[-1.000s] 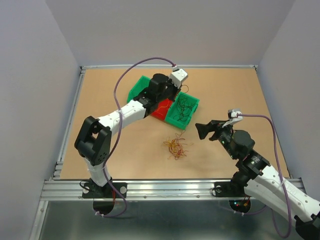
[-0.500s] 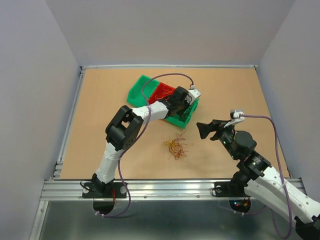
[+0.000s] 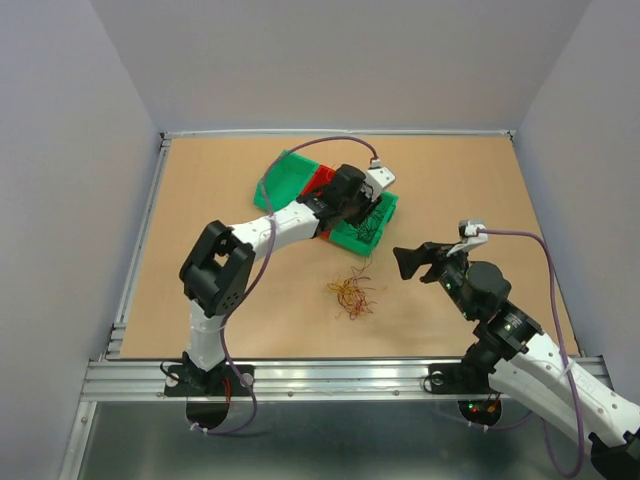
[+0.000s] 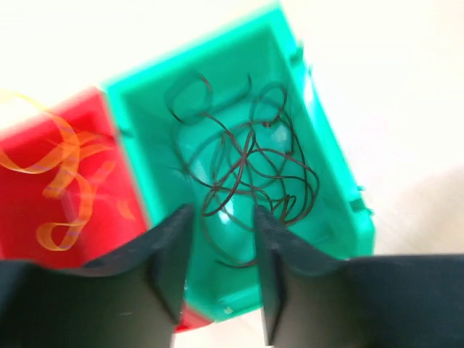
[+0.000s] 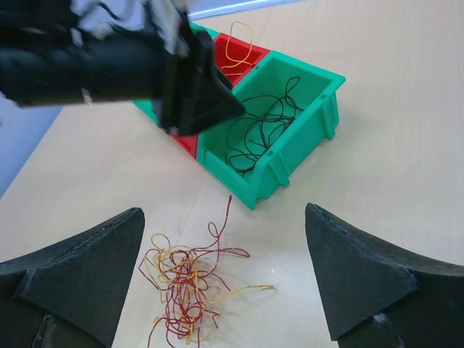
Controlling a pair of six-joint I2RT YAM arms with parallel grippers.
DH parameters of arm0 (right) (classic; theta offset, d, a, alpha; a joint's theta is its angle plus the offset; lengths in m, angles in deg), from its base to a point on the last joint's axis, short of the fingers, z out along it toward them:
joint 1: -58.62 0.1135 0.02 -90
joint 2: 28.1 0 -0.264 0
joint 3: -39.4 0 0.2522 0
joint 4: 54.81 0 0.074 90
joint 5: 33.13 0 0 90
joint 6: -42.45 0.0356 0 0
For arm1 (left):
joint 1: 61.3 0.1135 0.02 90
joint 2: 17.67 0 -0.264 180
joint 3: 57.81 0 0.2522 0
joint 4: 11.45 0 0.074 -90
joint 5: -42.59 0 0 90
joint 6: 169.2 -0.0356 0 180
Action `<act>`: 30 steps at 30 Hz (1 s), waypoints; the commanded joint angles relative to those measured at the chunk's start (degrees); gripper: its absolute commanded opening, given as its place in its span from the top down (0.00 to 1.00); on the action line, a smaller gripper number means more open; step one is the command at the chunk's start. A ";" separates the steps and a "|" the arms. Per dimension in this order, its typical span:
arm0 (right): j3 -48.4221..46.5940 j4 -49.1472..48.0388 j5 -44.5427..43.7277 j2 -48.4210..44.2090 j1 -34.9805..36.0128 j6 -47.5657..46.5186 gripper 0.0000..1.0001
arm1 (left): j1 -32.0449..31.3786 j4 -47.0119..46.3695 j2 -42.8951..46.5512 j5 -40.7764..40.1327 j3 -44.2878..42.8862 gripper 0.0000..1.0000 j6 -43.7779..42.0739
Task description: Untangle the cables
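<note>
A loose tangle of red and yellow cables (image 3: 350,297) lies on the table, and the right wrist view shows it (image 5: 185,279) low between my fingers. Black cables (image 4: 246,163) are curled in the right green bin (image 3: 345,238). Orange cables (image 4: 65,174) lie in the red bin (image 3: 320,182). My left gripper (image 4: 221,217) hangs over the green bin, jaws parted with nothing between them and the black strands just below. My right gripper (image 3: 412,258) hovers wide open to the right of the tangle, holding nothing.
A second green bin (image 3: 280,180) stands to the left of the red one, all three side by side at the table's middle back. Grey walls close the table on three sides. A metal rail (image 3: 340,375) runs along the near edge.
The left arm has come down over the right green bin, and its jaws have parted. The right arm and the tangle have not moved.
</note>
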 commanded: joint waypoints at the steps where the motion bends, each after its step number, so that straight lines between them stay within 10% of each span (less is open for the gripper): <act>1: 0.15 -0.80 -0.48 -0.80 0.20 0.92 0.03 | 0.76 -2.58 10.52 2.94 1.56 0.44 -0.78; 8: -2.49 2.98 3.74 4.29 0.20 1.54 0.03 | 0.76 -1.08 21.15 5.31 9.55 0.16 -6.23; 17: -2.58 3.42 2.51 4.12 0.20 2.68 0.07 | 0.24 -2.32 28.11 18.66 23.27 0.17 -11.24; 30: -0.65 5.97 -3.38 -5.02 0.20 6.28 0.06 | -3.89 -4.16 17.57 17.18 20.21 0.16 -8.17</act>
